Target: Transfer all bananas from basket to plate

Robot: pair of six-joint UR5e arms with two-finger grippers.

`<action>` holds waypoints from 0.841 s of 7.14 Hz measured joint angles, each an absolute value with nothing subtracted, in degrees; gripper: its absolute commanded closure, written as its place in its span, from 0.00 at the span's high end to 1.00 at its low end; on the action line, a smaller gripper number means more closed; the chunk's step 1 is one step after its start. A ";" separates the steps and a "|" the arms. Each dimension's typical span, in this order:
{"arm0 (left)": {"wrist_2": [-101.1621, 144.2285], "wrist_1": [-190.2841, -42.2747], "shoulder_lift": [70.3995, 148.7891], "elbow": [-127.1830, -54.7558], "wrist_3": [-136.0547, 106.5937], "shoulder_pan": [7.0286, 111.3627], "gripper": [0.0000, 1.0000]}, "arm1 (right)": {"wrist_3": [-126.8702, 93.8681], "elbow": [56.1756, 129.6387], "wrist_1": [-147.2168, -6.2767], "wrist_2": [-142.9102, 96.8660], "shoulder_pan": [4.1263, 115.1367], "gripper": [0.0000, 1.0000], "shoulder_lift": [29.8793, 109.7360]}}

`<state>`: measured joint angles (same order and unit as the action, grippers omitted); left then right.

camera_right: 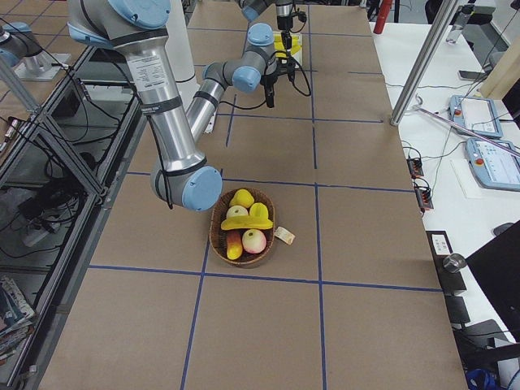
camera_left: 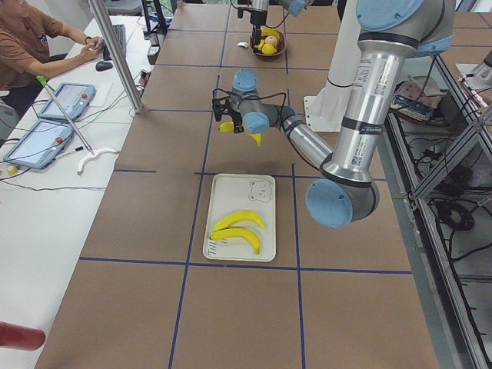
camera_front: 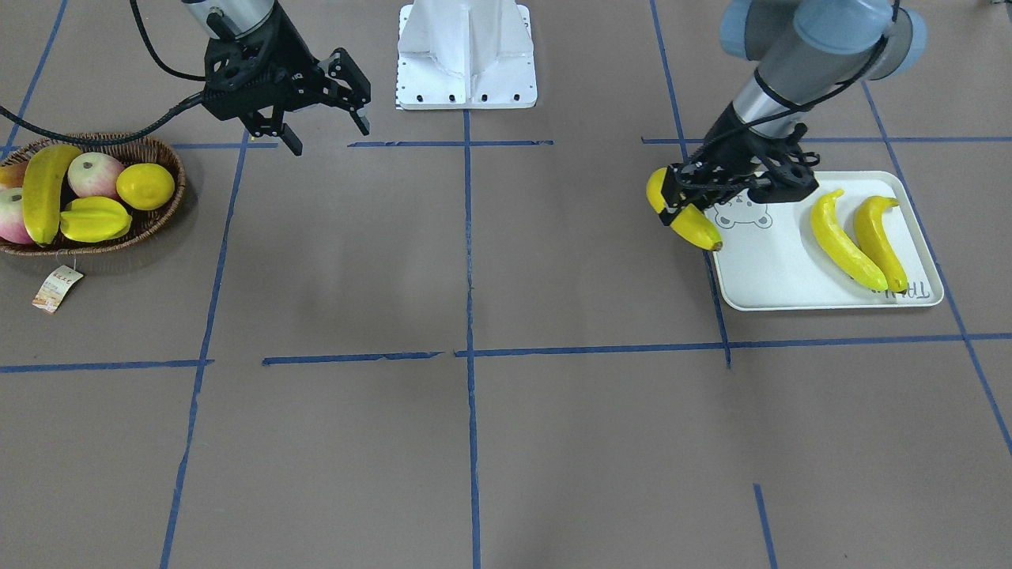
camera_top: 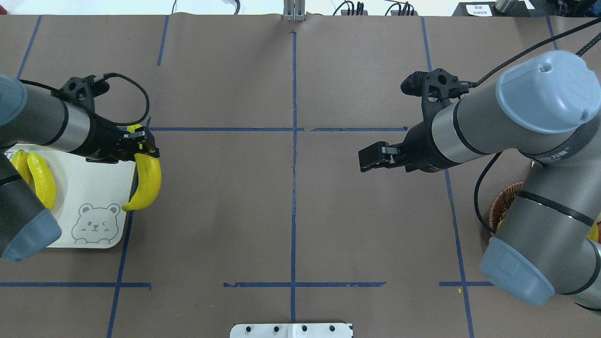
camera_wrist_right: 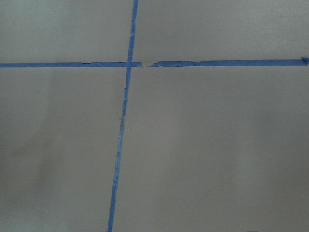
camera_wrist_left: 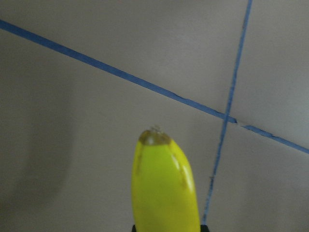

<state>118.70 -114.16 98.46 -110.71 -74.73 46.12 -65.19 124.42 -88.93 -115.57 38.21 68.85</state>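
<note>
The left arm (camera_top: 42, 124) and right arm (camera_top: 474, 126) are silver-grey tubes with rounded pale blue-grey joint caps (camera_top: 542, 89) and black bands (camera_top: 563, 150), one on the right faintly lettered, and black braided cables (camera_top: 148, 101) run to the black, open-framed left end effector (camera_front: 684, 201) and right end effector (camera_front: 328, 134).

I see first banana (camera_front: 846, 241) and second banana (camera_front: 879, 241) lying flat, side by side on the plate (camera_front: 759, 269), at the end away from its bear face; glossy yellow, dark tips. Third banana (camera_front: 694, 225) is clamped in the left gripper (camera_top: 141, 146), at the plate's bear-end edge. Fourth banana (camera_front: 41, 194) lies in the basket (camera_front: 172, 158), well apart from the plate
</note>
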 measured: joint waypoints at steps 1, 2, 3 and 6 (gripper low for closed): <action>118.47 -112.06 95.71 -110.22 -68.94 47.53 0.00 | -65.15 124.37 -89.26 -115.36 38.44 1.00 69.63; 118.29 -110.06 94.49 -108.88 -65.26 48.54 0.00 | -65.15 124.30 -89.40 -115.25 38.45 1.00 70.01; 118.21 -109.06 93.96 -106.86 -63.49 49.28 0.00 | -65.18 124.24 -89.45 -115.18 38.44 1.00 70.15; 117.49 -108.56 92.50 -101.95 -62.71 49.71 0.03 | -65.21 124.16 -89.47 -115.02 38.55 1.00 70.21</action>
